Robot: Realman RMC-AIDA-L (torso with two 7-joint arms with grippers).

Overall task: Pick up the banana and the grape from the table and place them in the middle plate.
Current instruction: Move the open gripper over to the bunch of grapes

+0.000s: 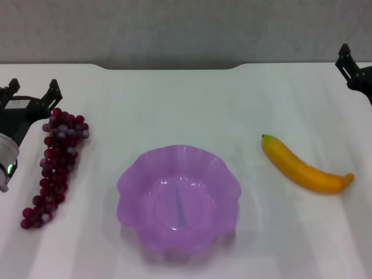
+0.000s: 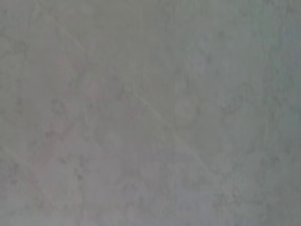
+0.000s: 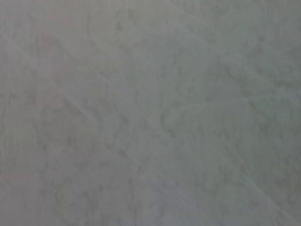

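Risk for you to log: the loose grape bunch [image 1: 54, 165], dark red and lying far left on the table [image 1: 174, 99], may sag or shed when lifted by the left gripper [image 1: 32, 93], spread wide just beside its top, while the smooth banana [image 1: 303, 167] right of the empty purple plate [image 1: 133, 180] could roll; right gripper [image 1: 350, 65], far right, open.

Looked forward and down from the head onto the table [image 1: 192, 104], from moderately near; took in the middle plate [image 1: 135, 174] at lower centre, the grape [image 1: 55, 165] at left, the banana [image 1: 302, 168] at right, a grey wall along the top edge; from both wrists, faced only a blank mottled grey surface; shared no recognisable part of the scene with the head view.
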